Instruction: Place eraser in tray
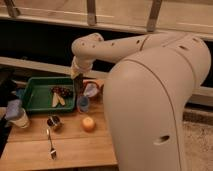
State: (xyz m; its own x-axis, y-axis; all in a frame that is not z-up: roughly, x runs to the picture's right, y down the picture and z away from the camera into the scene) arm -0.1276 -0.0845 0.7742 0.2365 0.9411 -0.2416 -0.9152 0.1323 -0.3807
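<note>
The green tray [35,95] lies on the wooden table at the left. It holds a dark clustered item [61,91] and pale yellowish pieces [57,100]. My gripper [78,85] hangs down from the white arm's wrist [86,52], right at the tray's right rim. A dark upright shape shows at its tip. I cannot tell whether that is the eraser or part of the gripper. No eraser shows anywhere else on the table.
A blue cup [83,103] and a reddish bowl [93,86] stand just right of the tray. An orange fruit [88,123], a small dark can [54,122], a fork [50,142] and a white container with a blue lid [17,115] lie nearer the front. My arm's bulky white body [155,100] fills the right.
</note>
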